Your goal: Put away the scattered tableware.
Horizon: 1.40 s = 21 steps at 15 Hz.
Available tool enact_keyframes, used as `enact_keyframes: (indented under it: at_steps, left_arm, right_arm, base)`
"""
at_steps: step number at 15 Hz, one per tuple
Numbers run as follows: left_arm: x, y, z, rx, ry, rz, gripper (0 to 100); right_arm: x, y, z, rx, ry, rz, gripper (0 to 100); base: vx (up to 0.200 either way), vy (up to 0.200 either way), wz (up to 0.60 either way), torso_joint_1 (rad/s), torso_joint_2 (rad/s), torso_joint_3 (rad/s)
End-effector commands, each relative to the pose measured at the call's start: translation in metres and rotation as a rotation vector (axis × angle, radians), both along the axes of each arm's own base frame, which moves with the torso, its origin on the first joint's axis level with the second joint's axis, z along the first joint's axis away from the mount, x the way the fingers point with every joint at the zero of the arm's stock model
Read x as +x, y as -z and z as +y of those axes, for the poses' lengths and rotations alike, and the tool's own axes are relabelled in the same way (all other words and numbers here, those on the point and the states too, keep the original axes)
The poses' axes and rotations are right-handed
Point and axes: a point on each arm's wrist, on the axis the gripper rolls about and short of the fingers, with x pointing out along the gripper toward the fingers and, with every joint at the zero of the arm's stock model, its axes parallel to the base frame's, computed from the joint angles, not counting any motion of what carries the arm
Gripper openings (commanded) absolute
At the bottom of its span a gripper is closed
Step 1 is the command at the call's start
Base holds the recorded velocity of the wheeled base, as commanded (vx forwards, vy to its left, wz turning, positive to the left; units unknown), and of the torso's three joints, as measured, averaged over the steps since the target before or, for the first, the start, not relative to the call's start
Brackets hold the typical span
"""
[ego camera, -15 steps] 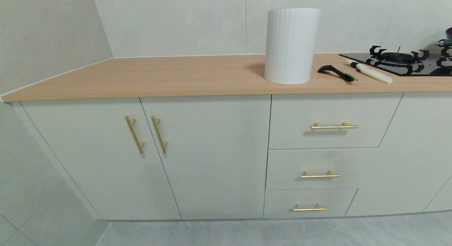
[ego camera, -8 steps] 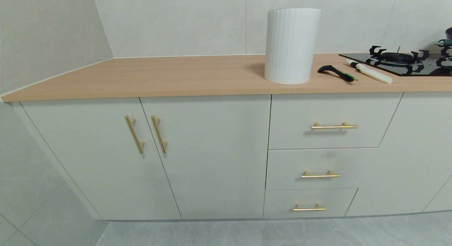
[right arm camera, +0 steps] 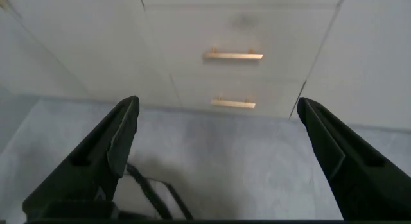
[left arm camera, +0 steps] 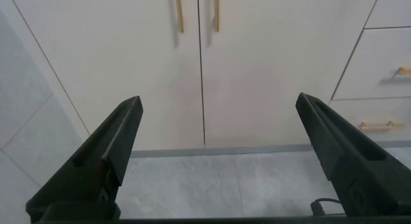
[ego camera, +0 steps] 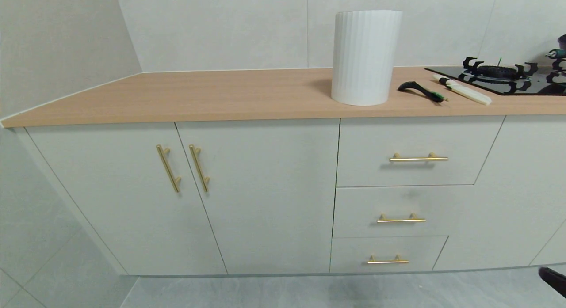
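Lying on the counter (ego camera: 221,96) beside the stove (ego camera: 495,74), both slanted alike, the black utensil (ego camera: 421,91) and white utensil (ego camera: 462,89) are judged nearer the right claw (right arm camera: 217,103); it and the left claw (left arm camera: 218,103) are held open, low.

Left pincer (left arm camera: 218,103) spread wide before cabinet doors (left arm camera: 270,63), above floor (left arm camera: 218,182).

Head looks down on counter (ego camera: 221,93) and cabinets (ego camera: 265,188); low wrist views share those cabinets

one white canister (ego camera: 366,56), two utensils (ego camera: 421,91), two cabinet doors (ego camera: 110,197), three drawers (ego camera: 415,140).
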Motion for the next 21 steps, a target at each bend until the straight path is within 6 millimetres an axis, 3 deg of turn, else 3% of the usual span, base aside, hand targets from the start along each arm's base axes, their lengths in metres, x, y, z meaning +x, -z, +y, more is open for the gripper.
enact_keyframes:
  at_steps: [1, 2, 3, 10, 18, 21]
  left_arm:
    - [0.0, 0.0, 0.0, 0.0, -0.001, 0.001, 100]
    - [0.0, 0.0, 0.0, 0.0, -0.001, 0.001, 100]
    - [0.0, 0.0, 0.0, 0.0, 0.001, 0.001, 100]
    - [0.0, 0.0, 0.0, 0.0, -0.001, 0.001, 100]
    - [0.0, 0.0, 0.0, 0.0, -0.001, 0.001, 100]
    - [0.0, 0.0, 0.0, 0.0, -0.001, 0.001, 100]
  right_arm:
    - [0.109, 0.026, 0.018, -0.042, -0.027, 0.239, 100]
    - [0.112, 0.028, 0.018, -0.046, -0.027, 0.241, 100]
    - [0.14, 0.048, 0.022, -0.078, -0.024, 0.271, 100]
    - [0.218, 0.125, 0.031, -0.156, 0.046, 0.284, 100]
    - [0.282, 0.17, 0.033, -0.157, 0.108, 0.238, 100]
    - [0.299, 0.174, 0.033, -0.157, 0.126, 0.194, 100]
  base:
    - [0.0, 0.0, 0.0, 0.0, 0.0, 0.0]
    - [0.0, 0.0, 0.0, 0.0, 0.0, 0.0]
    - [0.0, 0.0, 0.0, 0.0, 0.0, 0.0]
    - [0.0, 0.0, 0.0, 0.0, 0.0, 0.0]
    - [0.0, 0.0, 0.0, 0.0, 0.0, 0.0]
    - [0.0, 0.0, 0.0, 0.0, 0.0, 0.0]
